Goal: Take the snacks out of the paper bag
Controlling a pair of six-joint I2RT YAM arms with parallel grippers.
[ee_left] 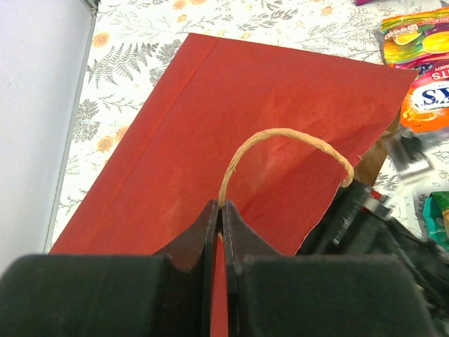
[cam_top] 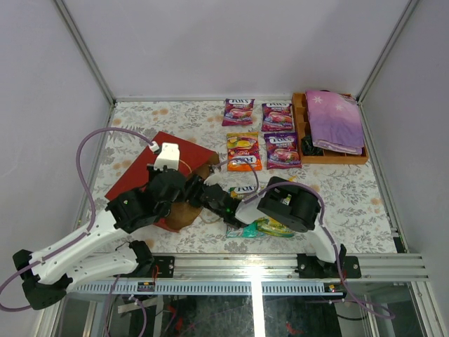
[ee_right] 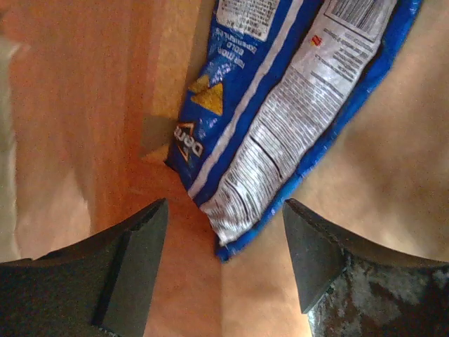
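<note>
**benchrat:** How far along is this? Looks mostly unpacked to me.

**yam_fan:** Pretty far, I'd say. In the top view three purple pouches and an orange pouch sit in a block at upper centre of the table. A green-yellow pouch lies at lower centre by the right arm, and one more pouch peeks out just above it.

**benchrat:** So what's left?

**yam_fan:** The blue chip bag. It's inside the red paper bag, which lies flat at left centre. The right pincer is reaching into the mouth, jaws apart, with the bottom corner of the chip bag between them. As far as I can see it's not clamped yet.

**benchrat:** And the other arm?

**yam_fan:** The left pincer is pinched tight on the cord handle, my guess to steady the bag. I can't spot anything else inside, but the view in there is narrow.
</note>
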